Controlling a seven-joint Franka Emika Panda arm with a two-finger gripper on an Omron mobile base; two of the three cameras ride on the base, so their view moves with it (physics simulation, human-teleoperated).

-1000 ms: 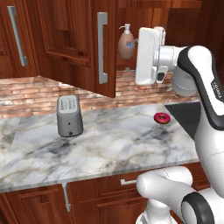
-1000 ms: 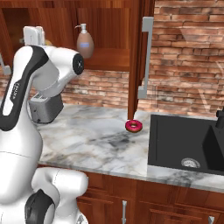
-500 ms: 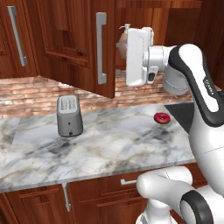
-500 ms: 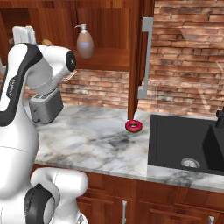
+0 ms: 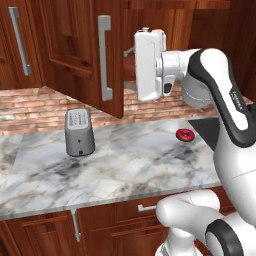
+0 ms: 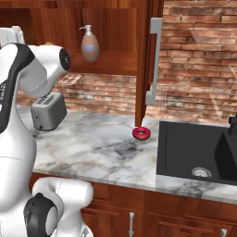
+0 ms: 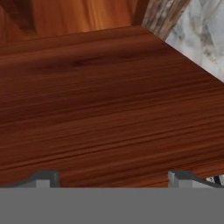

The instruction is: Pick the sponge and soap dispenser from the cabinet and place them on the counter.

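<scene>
Left base view: the arm's white hand reaches up to the open cabinet (image 5: 75, 45), above the toaster (image 5: 79, 132) and doughnut (image 5: 185, 134) on the counter (image 5: 125, 165). Right base view: the soap dispenser (image 6: 90, 45) stands upright on the cabinet shelf. Hand view: the gripper (image 7: 113, 178) stands spread wide, holding nothing, facing the inner side of the left cabinet door.

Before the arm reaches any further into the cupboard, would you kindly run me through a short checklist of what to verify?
1. Dark reddish-brown wooden cabinet doors open: ok.
2. Two-finger gripper jaws apart, nothing between them: ok.
3. Tan egg-shaped soap dispenser upright on the shelf: ok.
4. Yellow-and-green sponge located: cannot tell.
5. Bare white-and-grey marble counter space between the grey toaster and red doughnut for placing: ok.
</scene>
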